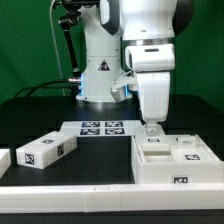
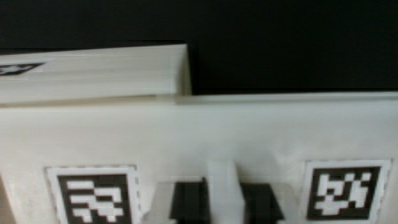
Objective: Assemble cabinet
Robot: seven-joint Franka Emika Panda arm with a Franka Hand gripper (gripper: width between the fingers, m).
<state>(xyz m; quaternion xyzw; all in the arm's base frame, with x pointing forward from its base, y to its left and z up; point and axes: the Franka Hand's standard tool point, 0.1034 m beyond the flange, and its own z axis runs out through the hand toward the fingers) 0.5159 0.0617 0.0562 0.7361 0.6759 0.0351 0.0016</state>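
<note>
The cabinet's large white body (image 1: 175, 162) lies at the front of the exterior view's right, with tags on its top and front. My gripper (image 1: 152, 130) stands straight down over its back left edge. In the wrist view my two dark fingers (image 2: 187, 203) stand close on either side of a thin white wall (image 2: 224, 195) of the body, between two tags (image 2: 93, 195). The jaws look shut on that wall. A separate white cabinet block (image 1: 47, 150) with tags lies on the exterior view's left, away from the gripper.
The marker board (image 1: 100, 128) lies flat mid-table behind the parts. The white robot base (image 1: 100, 70) stands behind it. Another white part (image 1: 4, 160) shows at the far left edge. In the wrist view a white tagged surface (image 2: 98, 70) lies beyond the body.
</note>
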